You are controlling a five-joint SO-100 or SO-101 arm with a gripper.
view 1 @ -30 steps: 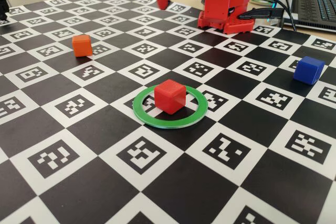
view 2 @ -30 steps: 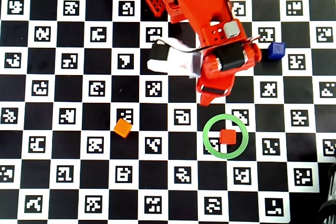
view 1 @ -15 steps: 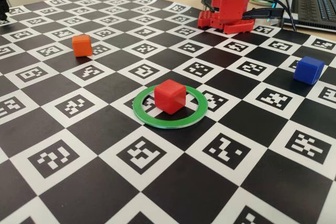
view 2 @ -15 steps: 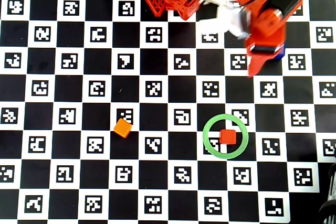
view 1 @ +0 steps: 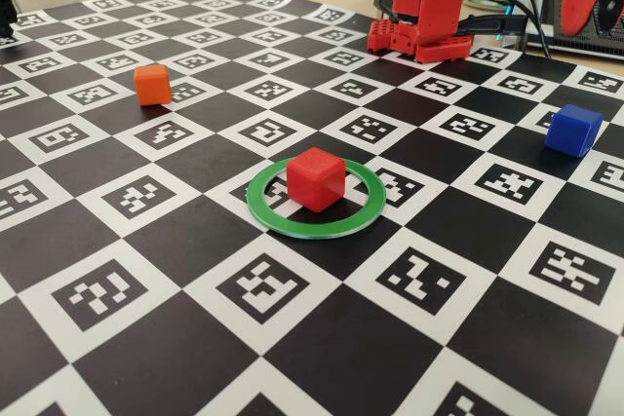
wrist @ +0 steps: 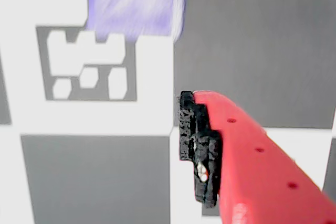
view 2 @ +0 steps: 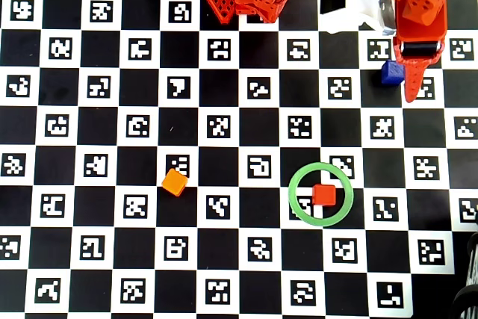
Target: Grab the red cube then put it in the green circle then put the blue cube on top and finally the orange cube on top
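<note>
The hand [view 2: 413, 84] is hovering over the table [view 2: 231, 184]; whether it is spread or closed I cannot tell. The blue cube [view 2: 391, 72] is sitting just beside its tip, untouched. Well away, the red cube [view 2: 323, 195] is resting inside the green circle [view 2: 299, 207], the orange cube [view 2: 174, 182] lying farther still.

No readable text anywhere, only coded square markers on the checkered board [view 1: 322, 358].
</note>
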